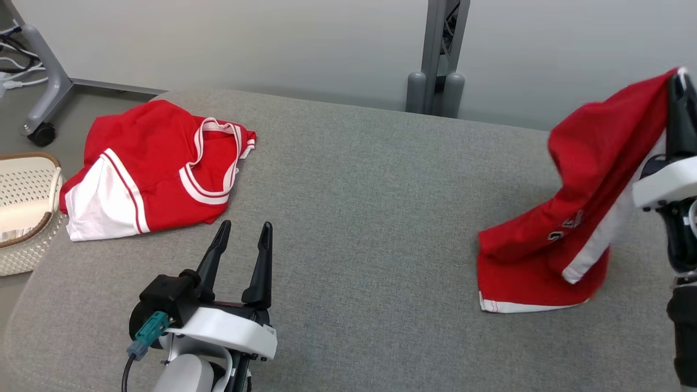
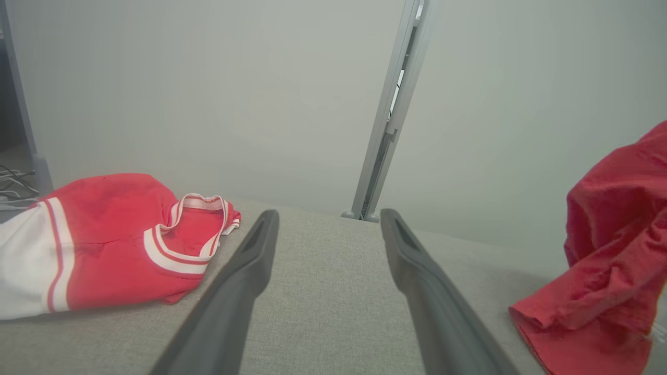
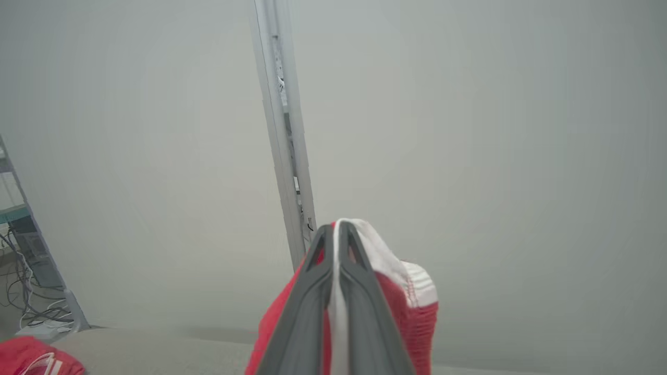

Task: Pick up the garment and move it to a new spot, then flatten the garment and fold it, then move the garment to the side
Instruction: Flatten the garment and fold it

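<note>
Free passage: the centre of the grey padded surface (image 1: 370, 218) lies bare from mid-frame to the lower edge, between the two garments.

Obstacles:
- A folded red-and-white garment (image 1: 152, 169) covers the upper left, with a white basket (image 1: 24, 212) near it at the left edge.
- The left gripper (image 1: 246, 224), fingers apart, occupies the lower left.
- A red garment (image 1: 572, 207) hangs at the right, clamped in the right gripper (image 1: 679, 81), its lower hem touching the surface.
- A metal post (image 1: 438, 54) stands behind the far edge, top centre.

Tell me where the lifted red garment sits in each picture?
Head view: garment at the right, hanging from the right gripper.
Left wrist view: garment at the right edge.
Right wrist view: garment at bottom centre, pinched in that gripper.
Shared landmark: the grey post behind.
</note>
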Robot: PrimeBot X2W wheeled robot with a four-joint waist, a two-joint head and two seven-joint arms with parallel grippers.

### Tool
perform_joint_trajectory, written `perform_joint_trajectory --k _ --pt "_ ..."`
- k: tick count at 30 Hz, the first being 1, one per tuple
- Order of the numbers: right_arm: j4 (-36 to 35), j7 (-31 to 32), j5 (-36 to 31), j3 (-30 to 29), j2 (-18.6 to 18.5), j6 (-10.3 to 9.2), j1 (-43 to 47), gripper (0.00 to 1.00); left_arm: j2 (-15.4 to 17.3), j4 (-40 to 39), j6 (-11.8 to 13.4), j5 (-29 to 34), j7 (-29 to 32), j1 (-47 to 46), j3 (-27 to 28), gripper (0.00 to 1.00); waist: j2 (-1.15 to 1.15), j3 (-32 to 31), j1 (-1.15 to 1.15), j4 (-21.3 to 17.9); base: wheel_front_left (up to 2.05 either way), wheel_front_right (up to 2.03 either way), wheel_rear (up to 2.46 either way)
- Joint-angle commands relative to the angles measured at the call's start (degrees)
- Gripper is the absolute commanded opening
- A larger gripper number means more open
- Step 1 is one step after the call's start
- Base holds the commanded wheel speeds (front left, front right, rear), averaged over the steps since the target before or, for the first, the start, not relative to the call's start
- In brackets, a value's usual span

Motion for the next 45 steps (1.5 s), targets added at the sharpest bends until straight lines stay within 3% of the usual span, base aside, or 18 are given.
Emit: perform_joint_trajectory --k 1,4,9,13,23,28,29,30,38,45 --pt "-1.96 0.67 -0.94 0.04 -0.62 -0.02 -1.03 0.00 0.24 -0.19 0.41 -0.34 -0.27 0.36 0.32 1.00 0.00 -0.53 0.00 0.32 0.00 0.00 0.00" --pt "-7.52 2.96 -1.02 1.09 -1.03 -0.02 -2.29 0.00 0.24 -0.28 0.41 -0.58 -0.26 0.98 0.37 1.00 0.00 -1.12 0.00 0.80 0.00 0.00 0.00" --pt "-15.96 7.71 -2.56 10.66 -3.66 -0.01 -3.23 0.00 0.20 -0.57 0.54 -0.72 -0.26 1.57 1.13 1.00 0.00 -1.39 0.00 1.42 0.00 0.00 0.00" --pt "-17.79 11.05 -1.63 20.52 -5.02 -0.02 -2.50 0.00 0.23 -0.59 0.41 -0.85 -0.26 1.53 1.39 1.00 0.00 -1.26 0.00 2.21 0.00 0.00 0.00" --pt "-6.28 12.01 4.00 43.26 -5.27 -0.02 -1.17 0.00 0.24 -0.61 0.56 -1.80 -0.26 0.19 0.74 1.00 0.00 0.29 0.00 5.12 0.00 0.00 0.00" --pt "1.70 10.91 7.54 53.96 -3.28 -0.02 -2.31 0.00 0.24 -0.66 0.91 -2.44 -0.26 0.28 0.20 1.00 0.00 0.92 0.00 6.27 0.00 0.00 0.00" --pt "3.27 10.79 8.14 55.25 -2.89 -0.02 -2.68 0.28 0.23 -0.68 0.91 -2.51 -0.26 0.24 0.02 1.00 0.00 1.02 0.00 6.47 0.00 0.00 0.00" --pt "6.02 9.86 8.87 57.59 -2.51 -0.02 -3.85 1.00 0.22 -0.76 1.03 -2.76 -0.26 0.11 -0.20 1.00 0.00 1.16 0.00 6.78 0.00 0.00 0.00" --pt "11.23 6.20 11.71 58.54 -1.66 -0.02 -5.89 1.00 0.21 -0.67 1.33 -2.60 -0.26 0.20 0.58 1.00 0.00 0.49 0.00 5.72 0.00 0.00 0.00" --pt "8.89 1.03 12.65 48.75 -3.22 -0.02 -3.30 1.00 0.24 -1.35 0.86 -1.39 -0.26 0.78 1.02 1.00 0.00 -0.97 0.00 1.76 0.00 0.00 0.00"
